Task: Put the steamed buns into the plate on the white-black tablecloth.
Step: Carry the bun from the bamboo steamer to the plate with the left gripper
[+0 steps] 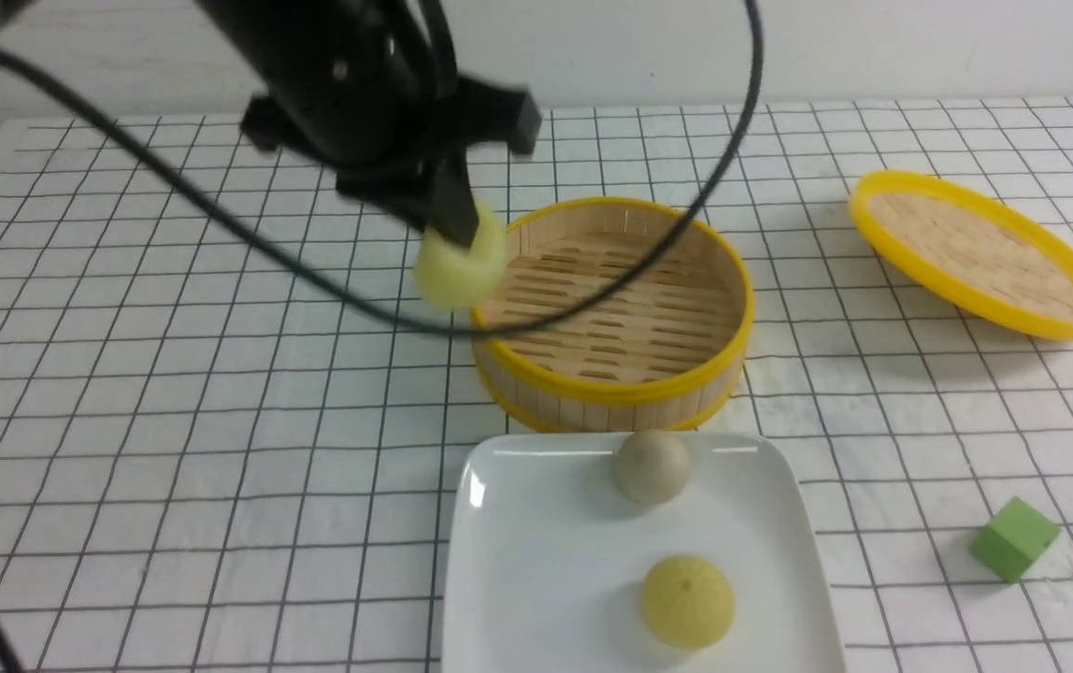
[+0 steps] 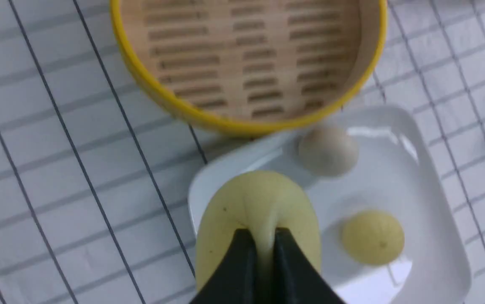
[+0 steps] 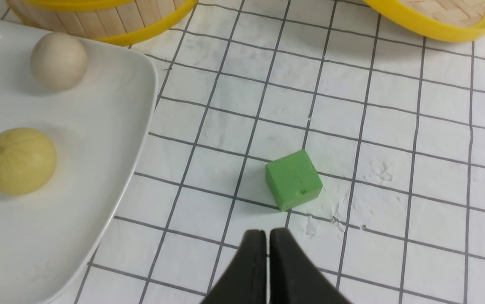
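Observation:
My left gripper (image 1: 457,229) is shut on a pale yellow steamed bun (image 1: 462,271), which hangs in the air beside the near-left rim of the bamboo steamer (image 1: 621,393). In the left wrist view the fingers pinch that bun (image 2: 259,202) above the corner of the white square plate (image 2: 437,202). The plate (image 1: 518,561) lies on the white-black tablecloth (image 1: 172,421) and holds an off-white bun (image 1: 652,465) and a yellow bun (image 1: 687,601). My right gripper (image 3: 268,236) is shut on nothing, above the cloth near a green cube (image 3: 294,179).
The steamer's basket looks bare inside. Its yellow-rimmed lid (image 1: 980,252) lies tilted at the back right. The green cube (image 1: 1013,539) sits right of the plate. A black cable (image 1: 667,234) loops over the steamer.

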